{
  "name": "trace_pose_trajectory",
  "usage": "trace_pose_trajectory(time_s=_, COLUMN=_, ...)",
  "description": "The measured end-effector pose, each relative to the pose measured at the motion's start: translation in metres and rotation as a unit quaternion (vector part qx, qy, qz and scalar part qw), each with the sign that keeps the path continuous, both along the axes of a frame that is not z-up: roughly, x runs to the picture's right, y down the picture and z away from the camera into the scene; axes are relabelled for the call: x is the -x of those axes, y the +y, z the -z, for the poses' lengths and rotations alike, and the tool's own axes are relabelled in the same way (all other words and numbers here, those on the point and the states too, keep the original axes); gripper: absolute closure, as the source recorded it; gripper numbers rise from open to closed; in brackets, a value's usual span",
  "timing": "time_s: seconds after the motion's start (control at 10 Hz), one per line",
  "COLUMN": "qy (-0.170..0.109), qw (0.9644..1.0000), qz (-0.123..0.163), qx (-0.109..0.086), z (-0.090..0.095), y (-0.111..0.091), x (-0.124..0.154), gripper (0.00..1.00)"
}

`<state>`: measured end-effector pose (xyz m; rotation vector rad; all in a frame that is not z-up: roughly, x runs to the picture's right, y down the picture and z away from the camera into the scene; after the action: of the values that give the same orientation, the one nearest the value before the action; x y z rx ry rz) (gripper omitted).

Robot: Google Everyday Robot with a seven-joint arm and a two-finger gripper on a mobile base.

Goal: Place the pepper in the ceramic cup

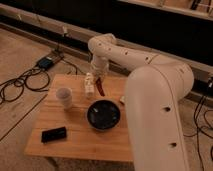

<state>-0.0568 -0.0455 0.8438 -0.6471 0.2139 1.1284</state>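
The arm (155, 100) fills the right half of the frame, its thick near segment rising from the bottom edge at the lower right. From there a slimmer segment runs up and to the left to a rounded joint (102, 45) in the upper middle of the frame. There the arm bends sharply downward, and the wrist (97, 64) points almost straight down. The hand (98, 79) sits just left of the frame's centre, above the far edge of the desk (75, 135). Its fingers aim down, closed on the pepper (101, 89), which hangs from them clear of the desk.
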Motion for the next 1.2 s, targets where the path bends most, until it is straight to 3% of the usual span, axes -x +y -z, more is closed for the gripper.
trace_pose_trajectory(time_s=0.2, qy=-0.042, qw=0.9988, qz=0.018, qx=-0.02, z=0.008, y=-0.013, x=0.036, gripper=1.0)
trace_pose_trajectory(time_s=0.4, qy=-0.082, qw=0.9953, qz=0.027, qx=-0.042, z=0.018, y=-0.022, x=0.067, gripper=1.0)
trace_pose_trajectory(time_s=0.7, qy=-0.156, qw=0.9838, qz=0.036, qx=-0.08, z=0.036, y=-0.028, x=0.113, gripper=1.0)
trace_pose_trajectory(time_s=1.2, qy=-0.239, qw=0.9666, qz=0.04, qx=-0.082, z=0.048, y=-0.011, x=0.162, gripper=1.0)
